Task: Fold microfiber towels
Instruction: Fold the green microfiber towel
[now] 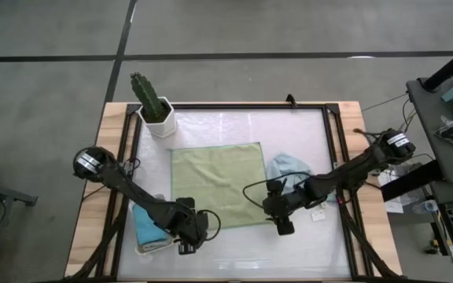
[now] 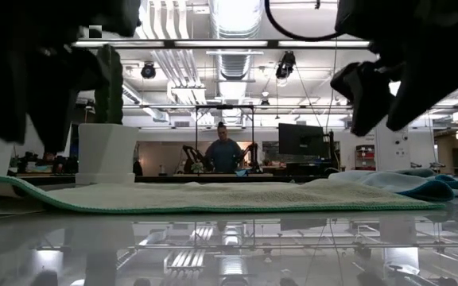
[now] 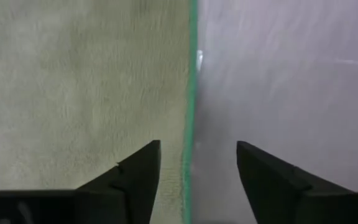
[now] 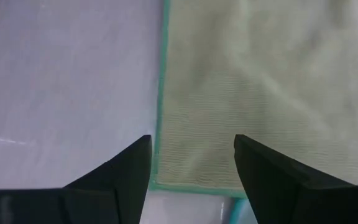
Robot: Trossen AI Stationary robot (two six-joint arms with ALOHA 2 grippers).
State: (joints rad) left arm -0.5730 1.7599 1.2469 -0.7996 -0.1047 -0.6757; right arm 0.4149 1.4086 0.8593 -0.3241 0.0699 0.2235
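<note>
While both claws gape, sage green towel [image 1: 215, 185] lies flat on glossy table [image 1: 234, 251].

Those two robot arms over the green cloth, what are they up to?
They are folding towels. A sage green towel lies spread flat on the table. The left gripper and right gripper sit at its two near corners, fingers open, holding nothing. A pale blue towel lies crumpled alongside.

Flat sage green microfiber towel with teal edging [image 2: 213, 197] spread on glossy table [image 2: 229, 246]; white pot [image 2: 107, 151] behind; pale blue cloth [image 2: 388, 181] at right.
</note>
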